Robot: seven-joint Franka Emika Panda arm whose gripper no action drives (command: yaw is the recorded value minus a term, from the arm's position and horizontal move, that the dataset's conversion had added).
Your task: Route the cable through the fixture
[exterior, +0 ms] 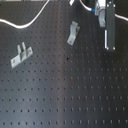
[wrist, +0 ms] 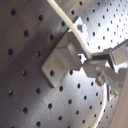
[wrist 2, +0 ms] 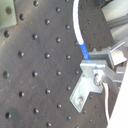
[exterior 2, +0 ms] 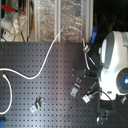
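Fingers are seen closed on the white cable in both wrist views, gripped near a blue mark. From the first exterior view's left, the cable is trailed across the perforated bench; a far bracket is passed, then a nearer bracket, well apart from the fingers. Just beside the fingers, a metal fixture is crossed by the cable. Routing appears underway; next, the cable would need lowering into the fixture's slot.
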